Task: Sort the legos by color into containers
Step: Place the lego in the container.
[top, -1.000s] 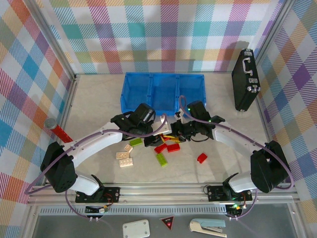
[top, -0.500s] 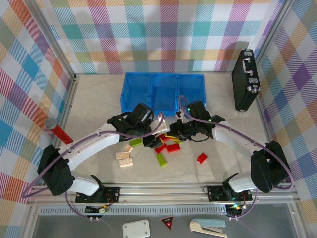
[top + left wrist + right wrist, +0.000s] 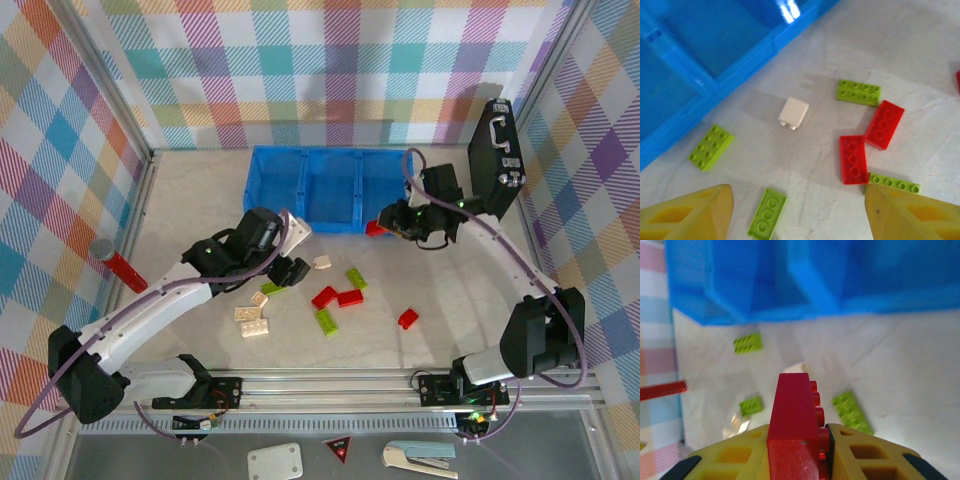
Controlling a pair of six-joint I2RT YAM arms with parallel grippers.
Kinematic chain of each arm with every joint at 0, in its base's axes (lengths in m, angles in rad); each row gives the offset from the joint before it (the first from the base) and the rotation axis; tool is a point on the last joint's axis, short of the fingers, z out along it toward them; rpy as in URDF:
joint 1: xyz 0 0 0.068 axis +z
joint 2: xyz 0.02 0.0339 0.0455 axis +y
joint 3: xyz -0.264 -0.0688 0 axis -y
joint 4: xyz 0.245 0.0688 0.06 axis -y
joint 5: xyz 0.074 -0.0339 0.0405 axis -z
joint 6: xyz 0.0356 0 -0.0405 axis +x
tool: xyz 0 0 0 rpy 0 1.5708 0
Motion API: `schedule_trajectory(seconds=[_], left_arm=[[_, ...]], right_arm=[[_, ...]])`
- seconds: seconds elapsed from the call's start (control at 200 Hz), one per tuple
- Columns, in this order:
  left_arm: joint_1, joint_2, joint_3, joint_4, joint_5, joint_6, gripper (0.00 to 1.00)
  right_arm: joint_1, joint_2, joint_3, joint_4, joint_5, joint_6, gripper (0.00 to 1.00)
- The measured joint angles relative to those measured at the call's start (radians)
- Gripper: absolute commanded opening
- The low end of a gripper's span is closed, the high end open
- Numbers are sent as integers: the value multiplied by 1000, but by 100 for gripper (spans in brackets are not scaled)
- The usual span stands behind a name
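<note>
Right hand point(image 3: 799, 452) grips red brick point(image 3: 792, 415) lengthwise, pointing toward blue tray point(image 3: 815, 287).

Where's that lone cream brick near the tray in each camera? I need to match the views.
Top external: the cream brick lies mid-table, on the arms' side of the blue tray.
Left wrist: the cream brick sits near centre, below the blue tray rim.
Right wrist: the cream brick peeks out above the held red brick, below the blue tray wall.
Shared landmark: the blue tray.
</note>
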Motion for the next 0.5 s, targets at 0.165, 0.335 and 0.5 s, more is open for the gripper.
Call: schedule_trajectory(seconds=[0.165, 0.335, 0.5], left_arm=[[4, -64, -37, -33, -56, -13, 83], [4, -66, -47, -81, -122, -18, 83], [4, -26, -80, -77, -148, -26, 83]], right_arm=[[-14, 146, 167, -47, 105, -69, 31], [-14, 307, 306, -80, 156, -111, 31], [-15, 471, 438, -101, 179, -140, 31]])
